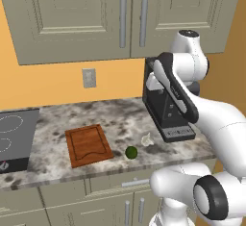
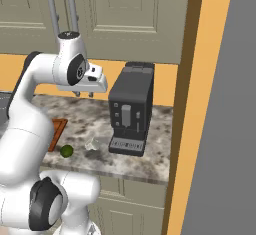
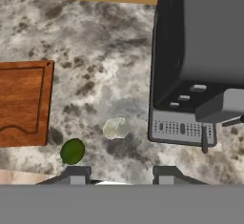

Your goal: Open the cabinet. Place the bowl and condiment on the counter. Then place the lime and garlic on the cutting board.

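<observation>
Green lime (image 3: 72, 151) and whitish garlic (image 3: 115, 127) lie on the counter (image 3: 95, 51) below parted, empty fingers (image 3: 76, 174); no readable writing.

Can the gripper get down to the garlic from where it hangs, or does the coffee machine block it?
Probably yes: the gripper, jaws apart, hangs above the garlic, which lies clear of the coffee machine and lime.

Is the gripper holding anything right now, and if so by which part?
Nothing is held. The gripper hangs open above the counter, with the lime and garlic lying free below it.
</observation>
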### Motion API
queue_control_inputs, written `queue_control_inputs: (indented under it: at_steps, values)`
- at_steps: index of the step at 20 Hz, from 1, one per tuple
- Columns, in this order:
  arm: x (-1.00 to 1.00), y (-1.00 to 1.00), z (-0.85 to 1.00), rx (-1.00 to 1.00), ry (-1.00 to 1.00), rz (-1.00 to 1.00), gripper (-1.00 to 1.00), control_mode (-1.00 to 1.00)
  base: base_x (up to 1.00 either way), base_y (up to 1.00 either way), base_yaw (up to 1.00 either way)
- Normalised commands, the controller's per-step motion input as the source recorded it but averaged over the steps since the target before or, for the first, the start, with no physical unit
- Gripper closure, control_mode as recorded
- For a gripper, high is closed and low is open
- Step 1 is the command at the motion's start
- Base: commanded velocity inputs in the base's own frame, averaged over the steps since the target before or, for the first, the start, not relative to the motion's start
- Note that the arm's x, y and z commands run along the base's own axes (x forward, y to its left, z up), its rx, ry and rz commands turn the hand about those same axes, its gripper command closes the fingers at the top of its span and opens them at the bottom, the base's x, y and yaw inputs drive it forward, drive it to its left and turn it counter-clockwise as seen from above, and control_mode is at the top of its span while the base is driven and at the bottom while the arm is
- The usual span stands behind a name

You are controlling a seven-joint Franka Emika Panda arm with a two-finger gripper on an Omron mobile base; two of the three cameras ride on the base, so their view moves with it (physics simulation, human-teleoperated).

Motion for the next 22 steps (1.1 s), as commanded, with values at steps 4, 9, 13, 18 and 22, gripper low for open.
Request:
queue_control_inputs:
  at_steps: [4, 9, 13, 18, 22]
  values:
    - [0.00, 0.00, 0.00, 0.00, -0.13, 0.00, -1.00, -1.00, 0.00, 0.00, 0.00]
    - [-0.01, 0.00, 0.09, 0.00, -0.20, 0.00, -1.00, -1.00, 0.00, 0.00, 0.00]
    - [0.00, 0.08, 0.29, 0.00, -0.06, -0.02, -1.00, -1.00, 0.00, 0.00, 0.00]
    - [0.00, 0.06, 0.57, 0.00, 0.00, -0.03, -1.00, -1.00, 0.00, 0.00, 0.00]
    - [0.00, 0.06, 0.43, 0.00, 0.00, -0.02, -1.00, -1.00, 0.00, 0.00, 0.00]
